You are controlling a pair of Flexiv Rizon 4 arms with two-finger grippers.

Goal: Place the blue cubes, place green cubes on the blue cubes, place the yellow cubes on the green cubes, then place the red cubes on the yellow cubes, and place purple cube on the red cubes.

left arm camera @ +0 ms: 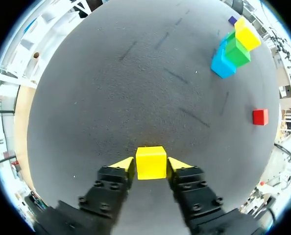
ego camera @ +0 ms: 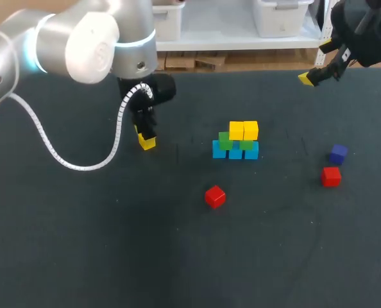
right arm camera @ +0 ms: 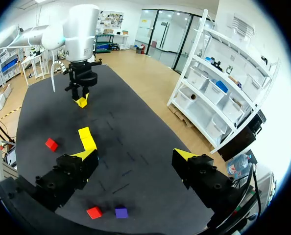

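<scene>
Stacking sits near halfway: blue cubes (ego camera: 235, 153), green cubes (ego camera: 224, 142) and two yellow cubes (ego camera: 244, 130) piled mid-bench (ego camera: 81, 244), left pincer (ego camera: 145, 138) gripping a third yellow cube (left arm camera: 151, 162) at their nine o'clock, right pincer (right arm camera: 135, 155) wide and empty, red cubes (ego camera: 215, 196) and purple cube (ego camera: 338, 153) unplaced.

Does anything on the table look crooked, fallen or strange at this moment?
Nothing is fallen or damaged. The stack stands upright. Only the nearer red cube and the purple cube lie turned askew to the stack's lines. The left hand grips a loose yellow cube.
</scene>
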